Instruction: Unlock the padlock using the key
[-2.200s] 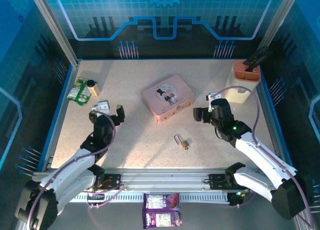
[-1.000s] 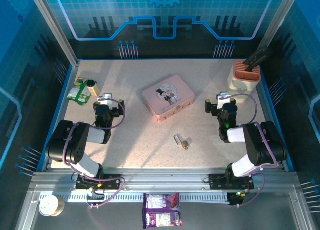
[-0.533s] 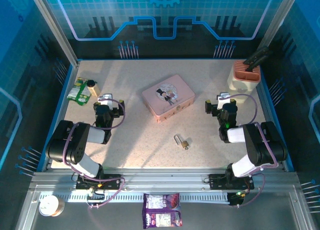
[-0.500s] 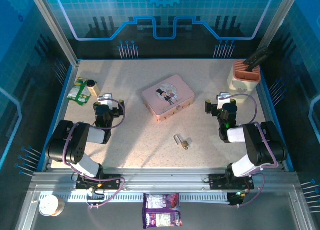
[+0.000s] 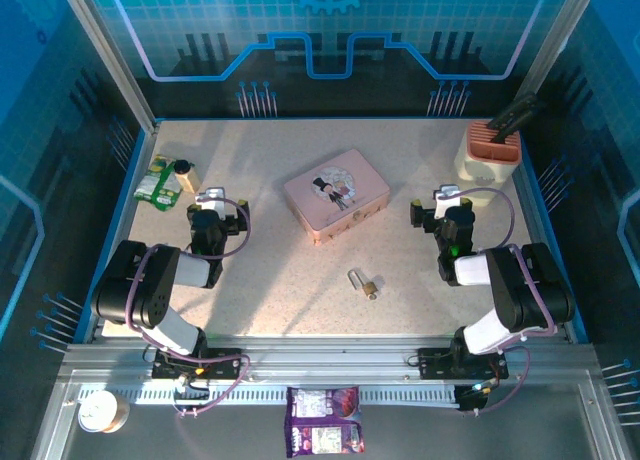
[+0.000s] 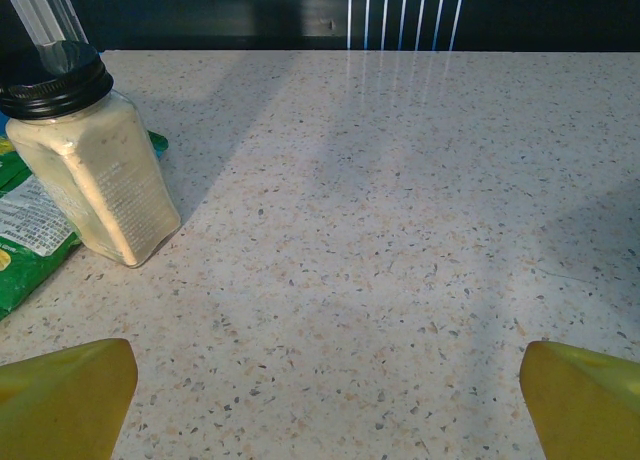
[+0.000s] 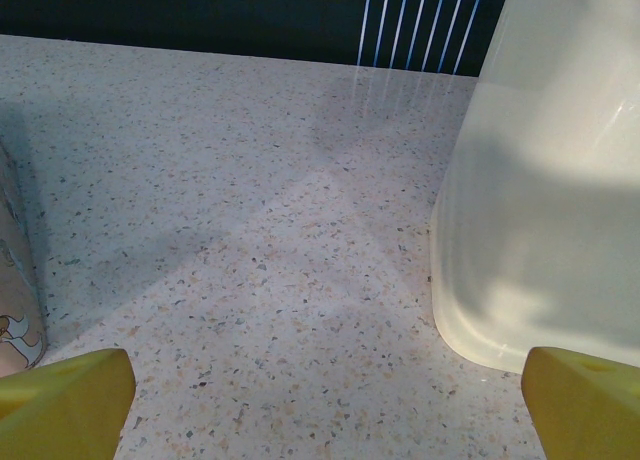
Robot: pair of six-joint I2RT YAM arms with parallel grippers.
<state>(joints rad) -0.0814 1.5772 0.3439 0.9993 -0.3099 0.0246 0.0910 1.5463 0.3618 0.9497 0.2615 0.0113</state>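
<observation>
Two folded arms point(image 5: 150, 290) — left claw point(image 6: 320, 405), right claw point(image 7: 325, 405) low, jaws wide apart

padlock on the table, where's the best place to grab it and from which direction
Grip the padlock by its brass body, coming straight down and closing across its narrow sides. It lies flat on the table, so no side approach gets under it, and the thin silver shackle, pointing toward the pink tin, looks too slim to hold.

Pink tin point(image 5: 336, 195), spice jar point(image 6: 85, 170), cream tub point(image 7: 545, 180)
</observation>
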